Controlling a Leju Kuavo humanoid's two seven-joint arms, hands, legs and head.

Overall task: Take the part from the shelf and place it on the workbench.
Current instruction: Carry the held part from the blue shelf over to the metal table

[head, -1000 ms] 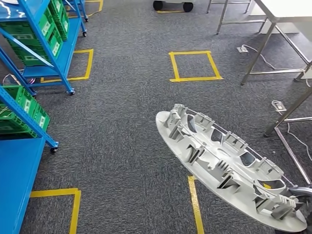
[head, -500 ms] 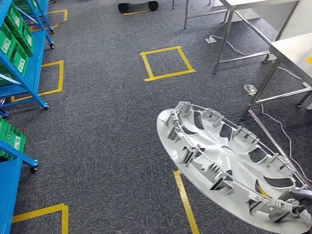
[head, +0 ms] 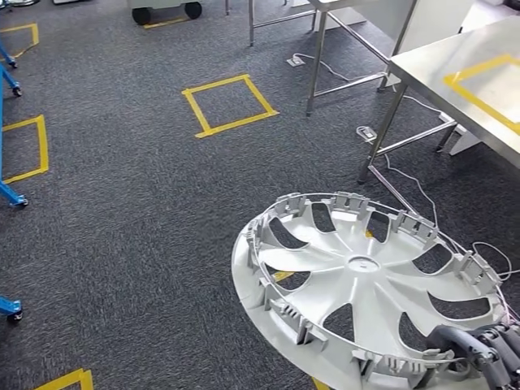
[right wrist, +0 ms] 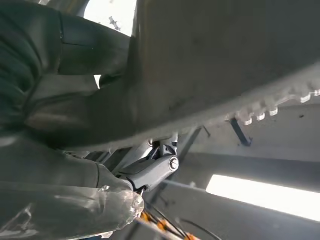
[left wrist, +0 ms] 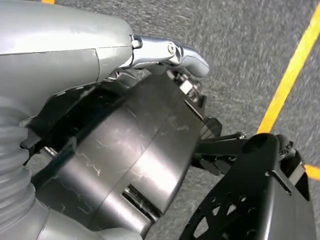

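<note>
The part [head: 361, 276] is a round silver-white wheel cover with spoke openings and clips around its rim. In the head view it hangs low at the right, above the carpet, inner face up. My right hand [head: 484, 353] grips its near right rim at the bottom corner. In the right wrist view the hand [right wrist: 75, 165] lies against the part's [right wrist: 226, 60] grey underside. The steel workbench [head: 429, 69], marked with a yellow tape outline, stands at the upper right, beyond the part. My left hand [left wrist: 75, 55] hangs over the carpet with its thumb stretched out and nothing in it.
Steel table legs [head: 316, 65] and loose cables [head: 417, 183] lie between the part and the workbench. A yellow tape square [head: 228, 103] marks the grey carpet ahead. Blue shelf feet on castors [head: 12, 199] stand at the far left. A wheeled cart base [head: 166, 12] is at the top.
The whole view has swung right: the blue shelves have slid out at the left and the workbench top has come in. The part now lies flatter in my right hand.
</note>
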